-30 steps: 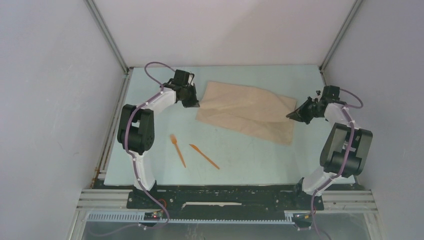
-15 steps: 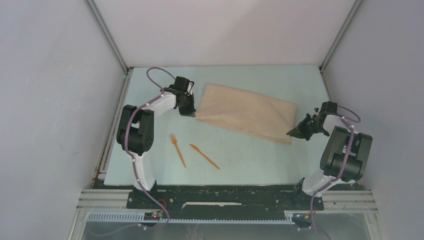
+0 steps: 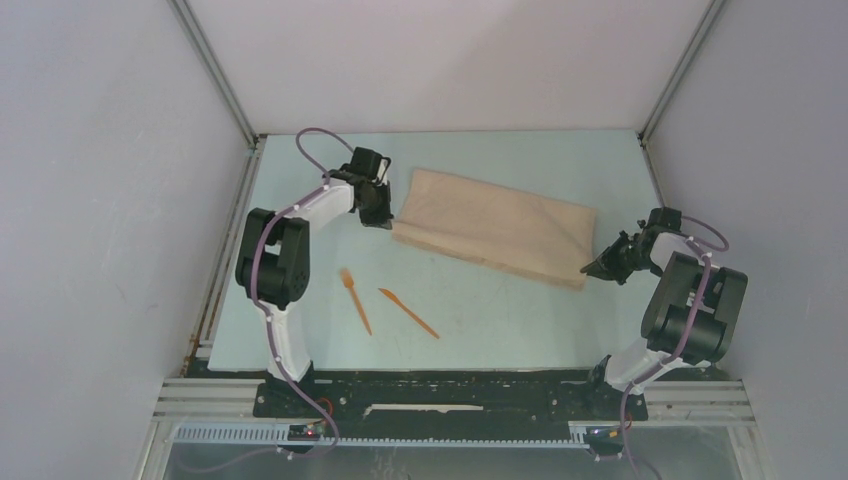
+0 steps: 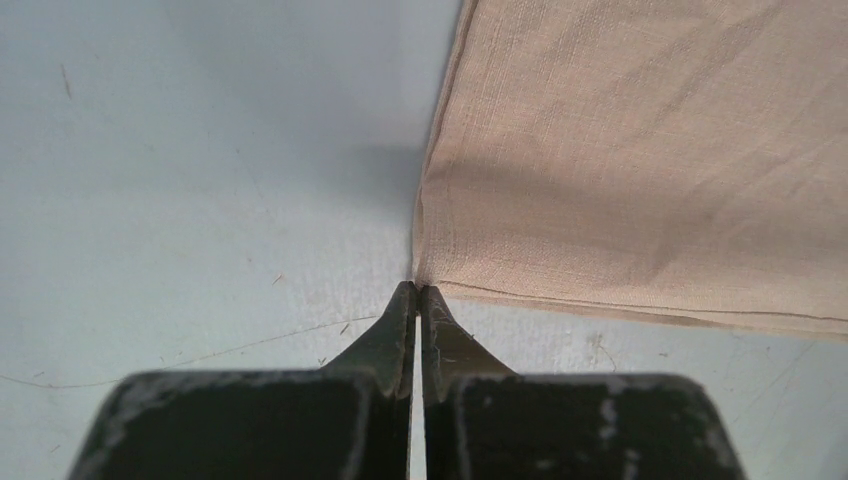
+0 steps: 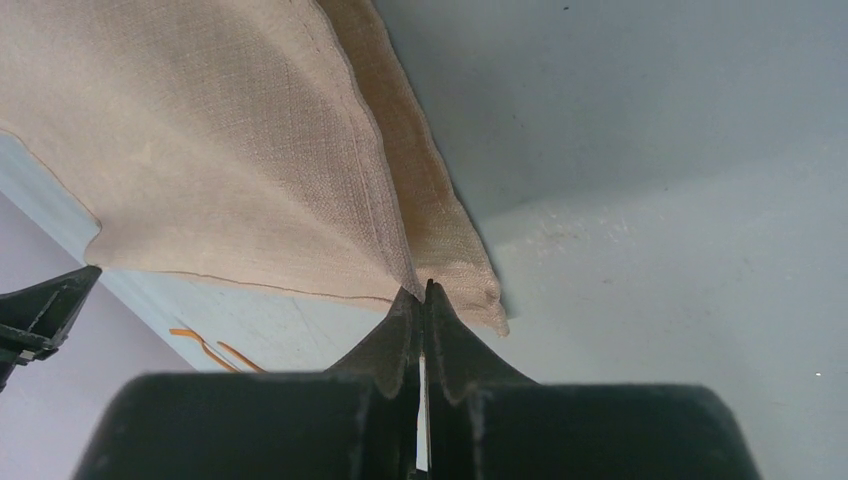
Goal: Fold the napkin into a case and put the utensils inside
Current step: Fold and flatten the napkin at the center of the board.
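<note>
The beige napkin (image 3: 495, 228) lies doubled over on the pale table, slanting from back left to front right. My left gripper (image 3: 388, 226) is shut on its near-left corner, and the left wrist view shows the fingertips pinching the cloth (image 4: 640, 150) at that corner (image 4: 417, 287). At the near-right corner, my right gripper (image 3: 588, 270) is shut too, with the two layers of napkin (image 5: 250, 150) fanning out from its tips (image 5: 422, 290). The utensils lie apart from the cloth, closer to the arms: an orange fork (image 3: 355, 300) and an orange knife (image 3: 408, 312). No case shows.
Grey walls enclose the table (image 3: 520, 320) on three sides, with metal posts in the back corners (image 3: 215, 75) (image 3: 680, 70). The arm bases stand on a black rail (image 3: 450, 398) along the near edge. The right wrist view catches both utensils (image 5: 205, 345) far off.
My right gripper has drawn its napkin corner toward the near edge. The raised upper layer has come down closer to the lower one. The left gripper shifted only slightly.
</note>
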`<action>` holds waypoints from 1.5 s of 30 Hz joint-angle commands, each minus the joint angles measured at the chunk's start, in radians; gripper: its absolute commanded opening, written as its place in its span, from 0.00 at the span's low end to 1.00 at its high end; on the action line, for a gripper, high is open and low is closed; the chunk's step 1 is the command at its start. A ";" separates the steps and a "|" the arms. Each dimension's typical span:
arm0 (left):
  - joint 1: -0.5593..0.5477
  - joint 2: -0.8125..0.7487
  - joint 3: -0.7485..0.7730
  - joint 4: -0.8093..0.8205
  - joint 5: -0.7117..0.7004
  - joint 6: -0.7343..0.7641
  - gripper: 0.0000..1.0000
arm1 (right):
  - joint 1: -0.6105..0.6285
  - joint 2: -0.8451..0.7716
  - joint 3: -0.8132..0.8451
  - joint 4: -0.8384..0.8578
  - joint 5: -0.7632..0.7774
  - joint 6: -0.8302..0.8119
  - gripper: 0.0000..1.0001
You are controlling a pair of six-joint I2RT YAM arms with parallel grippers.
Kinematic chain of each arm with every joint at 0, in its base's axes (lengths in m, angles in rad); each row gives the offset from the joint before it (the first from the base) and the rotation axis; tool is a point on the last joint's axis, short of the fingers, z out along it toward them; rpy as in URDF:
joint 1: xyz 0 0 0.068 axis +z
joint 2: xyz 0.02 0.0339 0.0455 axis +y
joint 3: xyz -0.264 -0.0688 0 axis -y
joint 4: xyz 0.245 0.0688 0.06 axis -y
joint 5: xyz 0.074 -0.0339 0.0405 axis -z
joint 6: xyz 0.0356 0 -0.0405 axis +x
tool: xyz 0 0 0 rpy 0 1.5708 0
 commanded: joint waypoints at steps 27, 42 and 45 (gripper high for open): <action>-0.015 0.097 0.090 -0.080 -0.051 0.055 0.00 | 0.013 -0.056 -0.026 -0.033 0.063 -0.017 0.00; -0.015 0.122 0.104 -0.094 -0.061 0.058 0.00 | 0.020 -0.070 -0.043 -0.079 0.106 -0.003 0.01; -0.015 0.125 0.105 -0.094 -0.060 0.056 0.00 | 0.025 -0.059 -0.050 -0.074 0.114 0.000 0.01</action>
